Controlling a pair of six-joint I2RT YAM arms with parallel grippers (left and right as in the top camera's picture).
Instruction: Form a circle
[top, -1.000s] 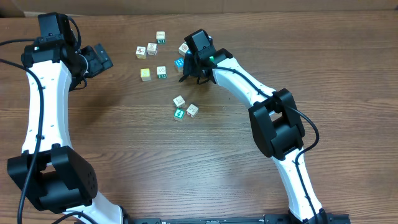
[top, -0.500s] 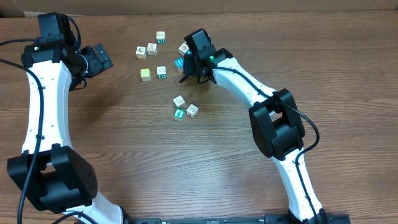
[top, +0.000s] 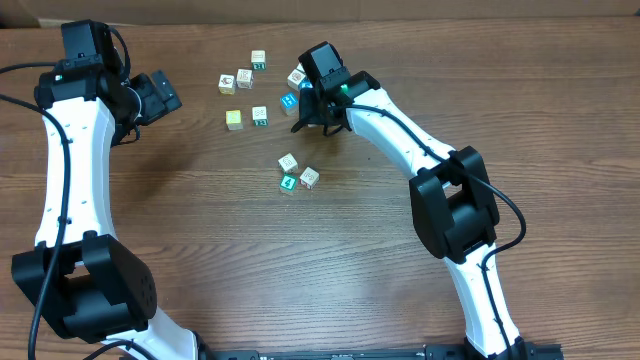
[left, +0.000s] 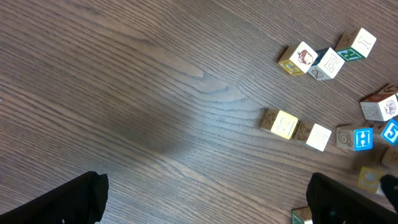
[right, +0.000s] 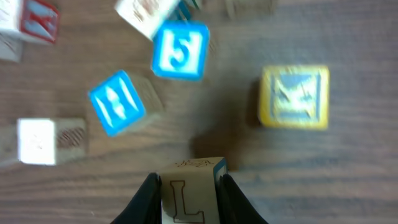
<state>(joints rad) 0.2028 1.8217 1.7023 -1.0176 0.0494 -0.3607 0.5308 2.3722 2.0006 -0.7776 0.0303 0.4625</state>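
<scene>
The right hand (right: 188, 180) is squeezing tighter than a second ago, pinching the L cube (right: 189, 202) at the desk's (top: 250, 260) 12 o'clock; the left hand (top: 168, 97) is hanging spread.

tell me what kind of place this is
Likely a robot lab bench or data-collection setup: a left arm and a right arm mounted at a wood-grain table, with small letter cubes scattered on it.

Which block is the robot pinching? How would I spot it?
Follow the right arm across the wooden table to its black fingers. Between them sits a pale cube showing a black letter L. The nearest loose cubes show blue or yellow faces; only this one is pinched and reads L.
</scene>
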